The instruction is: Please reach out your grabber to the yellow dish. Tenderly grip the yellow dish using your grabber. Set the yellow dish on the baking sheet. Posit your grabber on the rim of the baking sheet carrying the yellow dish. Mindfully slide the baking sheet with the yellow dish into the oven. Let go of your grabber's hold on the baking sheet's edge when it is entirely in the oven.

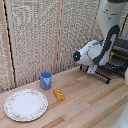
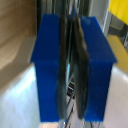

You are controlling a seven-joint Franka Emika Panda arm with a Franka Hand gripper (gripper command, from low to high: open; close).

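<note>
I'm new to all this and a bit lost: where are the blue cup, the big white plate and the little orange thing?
Blue cup [image 1: 46, 80]: exterior view, on its front wall.
White plate [image 1: 12, 112]: exterior view, on its patterned rim.
Orange item [image 1: 59, 94]: exterior view, on its middle.

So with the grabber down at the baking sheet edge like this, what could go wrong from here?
1. In the wrist view the blue fingers look pinched on only a thin dark bar of the baking sheet, so the grip may slip during the push.
2. The arm hides the oven opening in the exterior view, so misalignment or jamming is hard to spot.
3. The yellow dish is barely visible; it could shift unnoticed.
</note>
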